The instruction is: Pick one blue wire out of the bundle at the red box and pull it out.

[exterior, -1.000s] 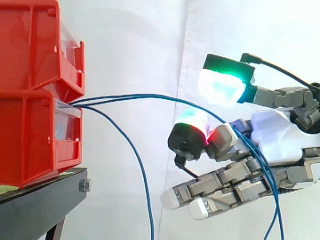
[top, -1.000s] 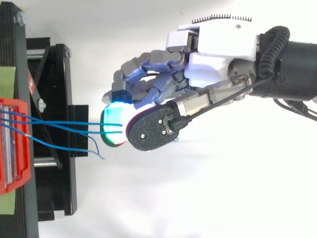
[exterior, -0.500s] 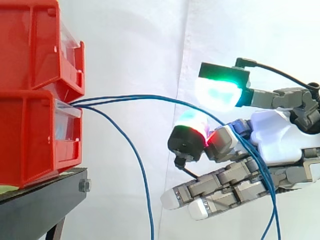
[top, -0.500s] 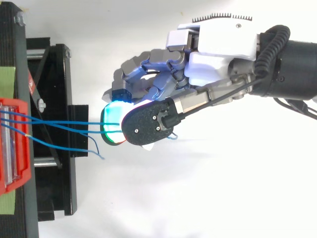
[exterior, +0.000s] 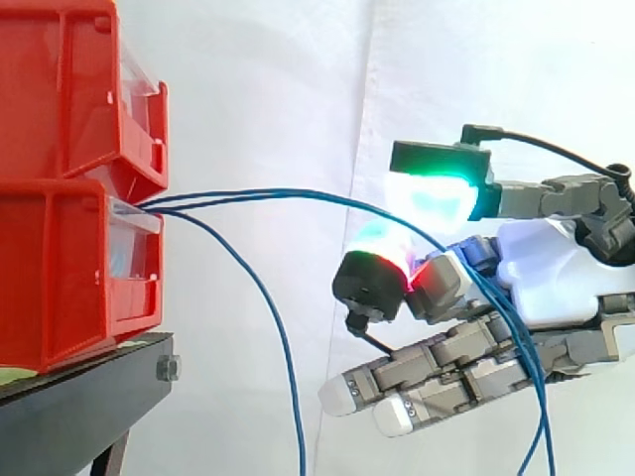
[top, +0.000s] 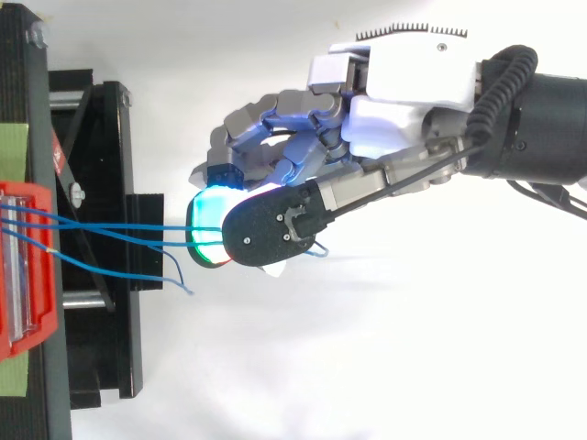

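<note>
Three thin blue wires come out of the front of the lower red bin. Two of them arch rightward and drape over my hand, then hang down in front of its lower fingers. The third wire droops straight down between bin and hand; its loose end lies near the stand in the top view. The two wires run between a green-glowing pad above and a red-and-green pad below, with a small gap left between the pads. The other fingers stretch out beneath. My hand is partly closed.
A second red bin sits stacked on the lower one. Both rest on a black stand at the left, before a white curtain. From above, the stand's black frame reaches toward the hand.
The green-glowing pad has come down and moved left, closer to the pad under the wires. Wires, bins and the rest of the hand have stayed put.
</note>
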`<state>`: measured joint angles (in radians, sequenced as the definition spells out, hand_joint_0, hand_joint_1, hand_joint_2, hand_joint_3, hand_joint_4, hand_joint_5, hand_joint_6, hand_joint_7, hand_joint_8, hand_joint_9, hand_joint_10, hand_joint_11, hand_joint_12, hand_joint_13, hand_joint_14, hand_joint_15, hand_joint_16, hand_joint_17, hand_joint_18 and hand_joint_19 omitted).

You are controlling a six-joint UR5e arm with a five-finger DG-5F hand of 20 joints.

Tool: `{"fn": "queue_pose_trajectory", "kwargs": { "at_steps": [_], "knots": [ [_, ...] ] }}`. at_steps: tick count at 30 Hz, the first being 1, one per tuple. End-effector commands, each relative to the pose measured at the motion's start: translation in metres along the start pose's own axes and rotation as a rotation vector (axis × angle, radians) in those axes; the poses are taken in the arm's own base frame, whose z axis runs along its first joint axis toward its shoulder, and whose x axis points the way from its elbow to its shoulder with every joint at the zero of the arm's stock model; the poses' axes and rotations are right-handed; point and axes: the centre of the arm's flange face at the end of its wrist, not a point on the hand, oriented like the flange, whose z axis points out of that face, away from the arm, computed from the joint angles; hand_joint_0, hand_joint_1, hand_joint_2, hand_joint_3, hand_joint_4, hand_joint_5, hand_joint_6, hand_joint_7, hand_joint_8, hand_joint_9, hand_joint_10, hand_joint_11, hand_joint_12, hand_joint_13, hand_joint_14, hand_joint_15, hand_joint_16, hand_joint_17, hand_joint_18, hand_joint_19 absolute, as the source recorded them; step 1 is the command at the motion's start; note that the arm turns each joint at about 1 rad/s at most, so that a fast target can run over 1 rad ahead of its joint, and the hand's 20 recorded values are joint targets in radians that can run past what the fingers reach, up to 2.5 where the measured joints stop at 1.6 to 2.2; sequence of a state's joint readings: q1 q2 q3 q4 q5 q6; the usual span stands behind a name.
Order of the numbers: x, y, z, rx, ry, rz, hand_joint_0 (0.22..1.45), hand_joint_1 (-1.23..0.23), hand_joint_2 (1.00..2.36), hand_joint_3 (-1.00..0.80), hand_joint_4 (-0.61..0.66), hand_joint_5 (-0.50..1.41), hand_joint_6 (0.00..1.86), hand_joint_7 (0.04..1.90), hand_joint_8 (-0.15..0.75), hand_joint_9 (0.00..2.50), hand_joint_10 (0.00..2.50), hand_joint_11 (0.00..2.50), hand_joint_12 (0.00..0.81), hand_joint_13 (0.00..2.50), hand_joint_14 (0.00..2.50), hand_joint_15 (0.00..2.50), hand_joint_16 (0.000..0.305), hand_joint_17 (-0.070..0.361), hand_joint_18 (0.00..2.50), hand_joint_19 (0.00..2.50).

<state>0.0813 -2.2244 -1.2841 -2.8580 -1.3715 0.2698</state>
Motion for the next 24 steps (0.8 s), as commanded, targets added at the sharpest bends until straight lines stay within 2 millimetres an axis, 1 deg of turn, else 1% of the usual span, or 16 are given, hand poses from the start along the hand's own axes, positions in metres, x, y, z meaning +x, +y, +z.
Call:
{"fn": "queue_pose_trajectory", "kwargs": {
  "at_steps": [1,24],
  "knots": [
    [0.0000,0.0002,0.0000,-0.001,0.000,-0.003,0.57,-0.76,1.02,-0.19,0.20,-0.13,0.84,1.26,0.319,0.97,0.03,1.02,0.411,0.28,0.00,0.11,0.062,0.140,0.25,0.29],
    [-0.0011,0.0003,-0.0001,0.001,-0.002,-0.028,0.57,-0.77,1.02,-0.13,0.18,-0.12,0.84,1.28,0.314,1.00,0.03,1.01,0.411,0.30,0.00,0.11,0.062,0.140,0.27,0.27]
  ]
}}
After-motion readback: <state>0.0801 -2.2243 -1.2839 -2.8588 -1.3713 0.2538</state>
